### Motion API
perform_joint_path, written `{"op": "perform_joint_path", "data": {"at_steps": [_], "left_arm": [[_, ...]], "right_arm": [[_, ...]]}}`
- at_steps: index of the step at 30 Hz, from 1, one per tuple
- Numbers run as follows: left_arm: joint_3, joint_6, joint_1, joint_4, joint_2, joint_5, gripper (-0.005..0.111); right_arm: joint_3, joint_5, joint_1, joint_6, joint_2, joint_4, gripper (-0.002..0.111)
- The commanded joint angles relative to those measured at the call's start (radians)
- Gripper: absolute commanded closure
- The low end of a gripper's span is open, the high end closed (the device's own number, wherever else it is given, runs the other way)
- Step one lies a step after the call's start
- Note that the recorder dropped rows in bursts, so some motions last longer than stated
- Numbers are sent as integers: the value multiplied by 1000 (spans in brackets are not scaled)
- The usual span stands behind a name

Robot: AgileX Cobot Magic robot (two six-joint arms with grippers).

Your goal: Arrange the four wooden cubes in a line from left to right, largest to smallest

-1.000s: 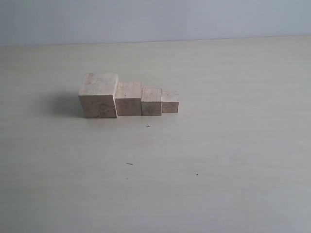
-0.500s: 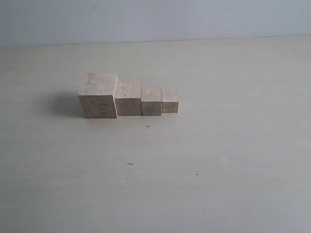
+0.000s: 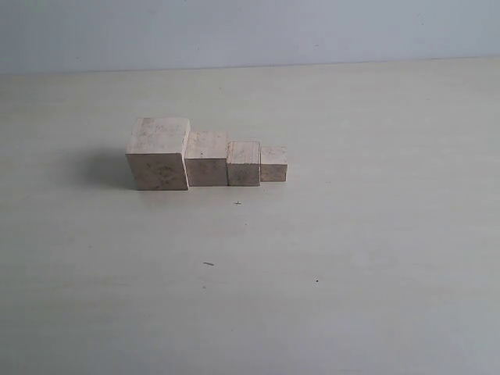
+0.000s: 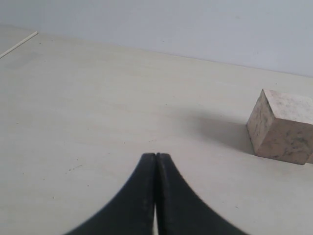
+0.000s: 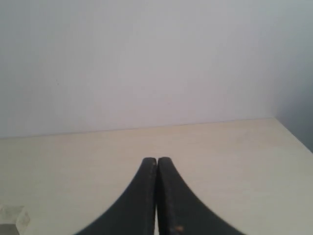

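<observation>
Four wooden cubes are set in one row on the pale bench (image 3: 351, 258), at about ten o'clock from the middle of the exterior view. The long axis of the row is laid from nine o'clock to three o'clock, parallel to the far edge of the bench where the wall (image 3: 250, 31) is met. The largest cube (image 3: 158, 154) is placed at the nine o'clock end. The second cube (image 3: 207, 158) is set at its three o'clock side, then the third cube (image 3: 244, 163), and the smallest cube (image 3: 273, 164) is placed at the three o'clock end. The cubes are stood side against side, and no gap can be made out between them. Each is rested flat on one face, with a front face turned squarely toward six o'clock, so a descending stair is formed by the tops. A soft shadow (image 3: 101, 168) is cast from the largest cube toward nine o'clock.

A small cross mark (image 3: 237, 203) is seen on the bench at six o'clock of the third cube, and a dark fleck (image 3: 208, 263) is seen farther out the same way.

The left pincer (image 4: 156, 155) is pressed together with nothing between its jaws and is held above bare bench, well apart from the largest cube, which is cut by the frame edge. The right pincer (image 5: 157, 159) is likewise pressed together and empty. A pale cube corner is caught in its view, but which cube it is cannot be told.
</observation>
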Motion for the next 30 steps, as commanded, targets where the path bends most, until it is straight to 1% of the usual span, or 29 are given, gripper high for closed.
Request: {"op": "perform_joint_path", "data": {"at_steps": [1,10,14,18,25,29,30], "left_arm": [[2,0,-5,4,-6,-8,107],[2,0,-5,4,-6,-8,107],[2,0,-5,4,-6,-8,107],[2,0,-5,4,-6,-8,107],[2,0,-5,4,-6,-8,107],[2,0,-5,4,-6,-8,107],[2,0,-5,4,-6,-8,107]], "right_arm": [[132,-53,-5,6,-86,-12,108],[282,-93,-5,8,-134,-3,108],[351,-117,-5,8,-196,-3,108],[413,-117,-5,53,-261,-14,108],[413,-99,-5,83,-297,-25,108],[413,-83,-5,40,-304,-37,108],[413,-52,-5,26,-304,-41,108]]}}
